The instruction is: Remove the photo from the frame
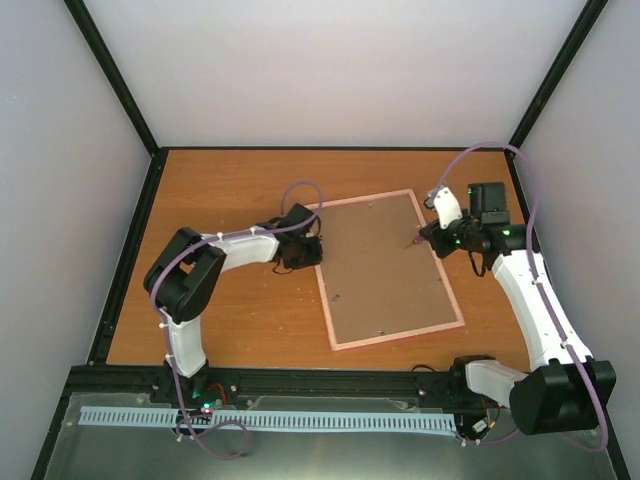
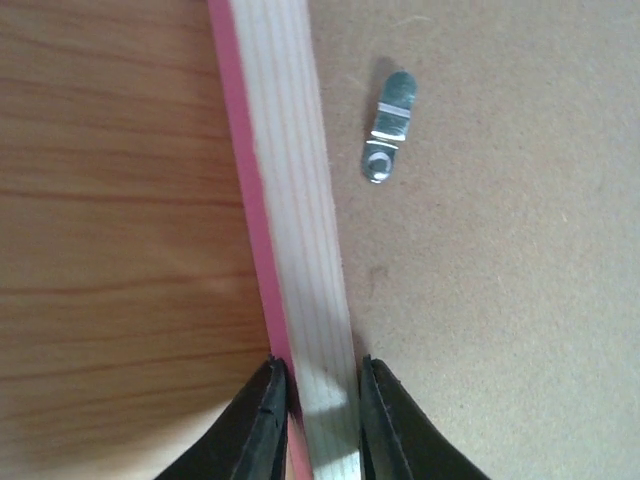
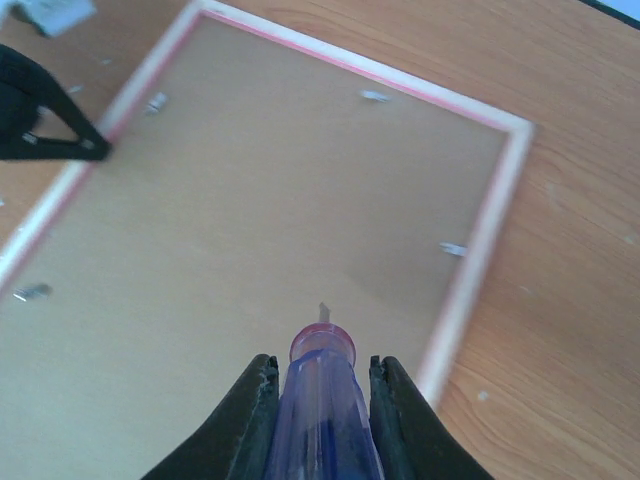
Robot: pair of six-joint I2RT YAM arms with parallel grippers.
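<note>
The frame (image 1: 390, 270) lies face down on the table, its brown backing board up and the pink border around it. The photo is hidden under the board. My left gripper (image 1: 316, 250) is shut on the frame's left rail (image 2: 295, 200), one finger on the pink outer edge and one on the inner edge. My right gripper (image 1: 425, 235) hovers over the frame's far right part, shut on a screwdriver (image 3: 322, 400) with a clear blue handle and a red collar. Its metal tip points down at the backing board (image 3: 250, 200).
Small metal turn clips hold the board: one (image 2: 390, 125) beside my left fingers, others along the rails (image 3: 453, 249) (image 3: 375, 96). Wooden table (image 1: 230, 190) is bounded by black edge rails and white walls. A purple cable loops above each arm.
</note>
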